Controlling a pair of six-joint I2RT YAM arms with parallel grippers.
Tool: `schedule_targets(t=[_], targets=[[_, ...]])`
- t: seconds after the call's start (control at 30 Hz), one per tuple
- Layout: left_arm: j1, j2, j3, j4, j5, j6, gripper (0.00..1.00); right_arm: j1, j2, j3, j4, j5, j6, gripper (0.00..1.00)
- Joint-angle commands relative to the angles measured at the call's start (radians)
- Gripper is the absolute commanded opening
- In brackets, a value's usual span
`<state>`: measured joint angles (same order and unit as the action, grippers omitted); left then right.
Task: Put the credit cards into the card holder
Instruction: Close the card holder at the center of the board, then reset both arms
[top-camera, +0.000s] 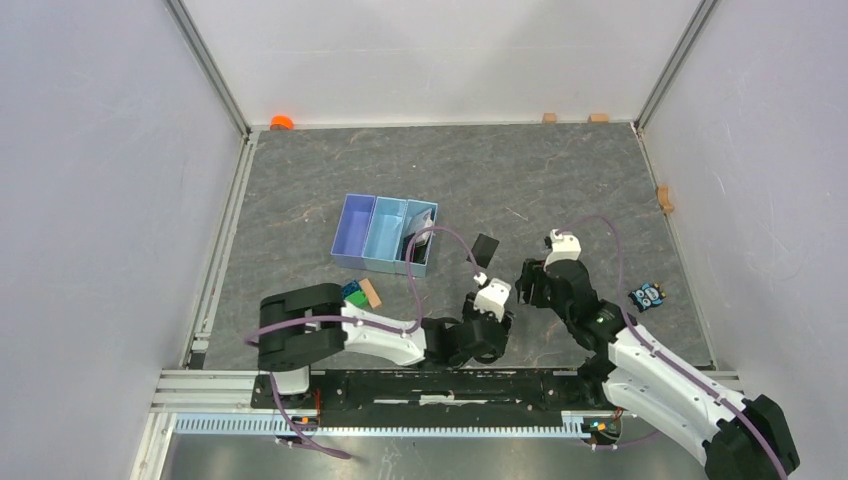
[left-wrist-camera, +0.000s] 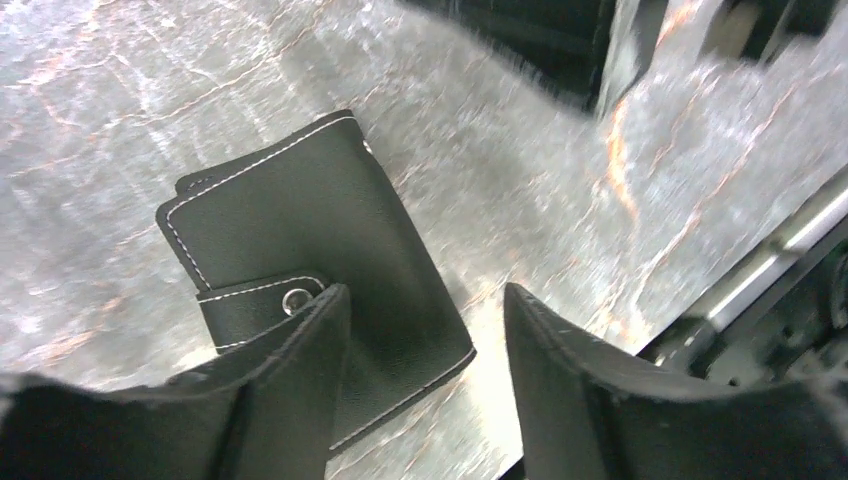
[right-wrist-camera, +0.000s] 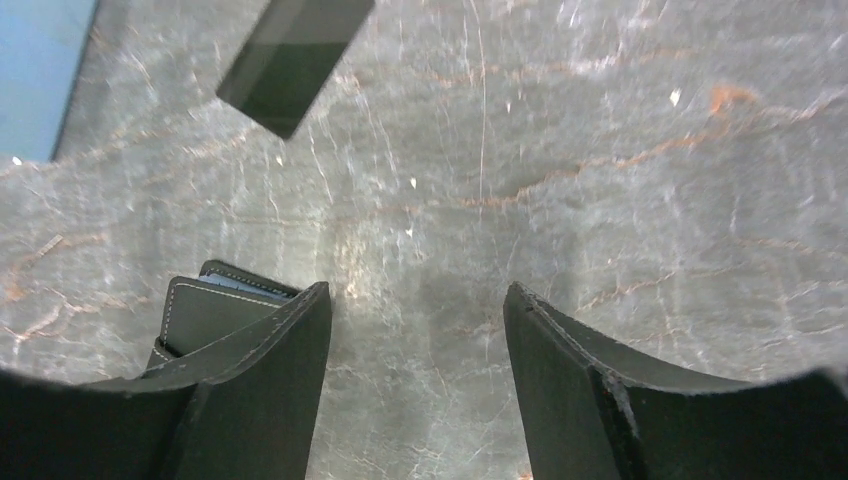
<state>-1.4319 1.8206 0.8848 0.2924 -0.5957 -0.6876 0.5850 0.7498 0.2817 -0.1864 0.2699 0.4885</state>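
The black card holder (left-wrist-camera: 310, 230) lies shut on the grey table, snap tab (left-wrist-camera: 265, 300) fastened. My left gripper (left-wrist-camera: 425, 295) is open and empty, just above it, with the left finger over its near corner. My right gripper (right-wrist-camera: 415, 290) is open and empty over bare table, with the holder (right-wrist-camera: 210, 310) beside its left finger. A plain black card (top-camera: 487, 247) lies flat beyond both grippers; it also shows in the right wrist view (right-wrist-camera: 295, 60). More cards (top-camera: 420, 238) stand in the blue tray's right compartment. In the top view the holder is hidden under the grippers.
The light blue three-compartment tray (top-camera: 368, 230) sits at centre left. Green and blue bricks with a tan wooden block (top-camera: 362, 292) lie by the left arm. A small dark toy (top-camera: 648, 295) is at the right. Small blocks (top-camera: 549, 117) line the back wall.
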Motion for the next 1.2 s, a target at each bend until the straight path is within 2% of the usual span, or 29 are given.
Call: schedule_targets(t=[0.0,0.1,0.3,0.4,0.53,0.6,0.67,0.77,0.87,0.97,1.17], targets=[[0.056,-0.120,0.029,-0.267,0.103,0.194,0.70,-0.019,0.019,0.104,-0.062,0.047,-0.051,0.70],[0.131,-0.203,0.044,-0.353,0.190,0.207,0.84,-0.040,0.033,0.123,-0.056,0.044,-0.060,0.73],[0.303,-0.384,0.085,-0.481,0.307,0.265,1.00,-0.097,0.022,0.136,-0.041,0.034,-0.075,0.87],[0.440,-0.461,0.107,-0.575,0.366,0.263,1.00,-0.121,-0.007,0.130,-0.036,0.059,-0.088,0.92],[0.628,-0.558,0.149,-0.760,0.360,0.290,1.00,-0.130,-0.079,0.105,-0.019,0.119,-0.130,0.94],[0.750,-0.654,0.091,-0.750,0.403,0.291,1.00,-0.129,-0.129,0.081,0.008,0.159,-0.158,0.95],[0.850,-0.776,0.030,-0.730,0.387,0.268,1.00,-0.129,-0.179,0.065,0.025,0.201,-0.192,0.96],[0.875,-0.914,-0.002,-0.777,0.261,0.256,1.00,-0.129,-0.235,0.059,0.044,0.246,-0.238,0.98],[0.875,-0.981,0.007,-0.880,0.164,0.290,1.00,-0.129,-0.271,0.068,0.057,0.273,-0.273,0.98],[0.875,-1.027,-0.014,-0.953,0.125,0.315,1.00,-0.129,-0.291,0.059,0.068,0.275,-0.275,0.98],[0.875,-1.085,-0.048,-0.946,0.120,0.312,1.00,-0.130,-0.293,0.050,0.064,0.273,-0.271,0.98]])
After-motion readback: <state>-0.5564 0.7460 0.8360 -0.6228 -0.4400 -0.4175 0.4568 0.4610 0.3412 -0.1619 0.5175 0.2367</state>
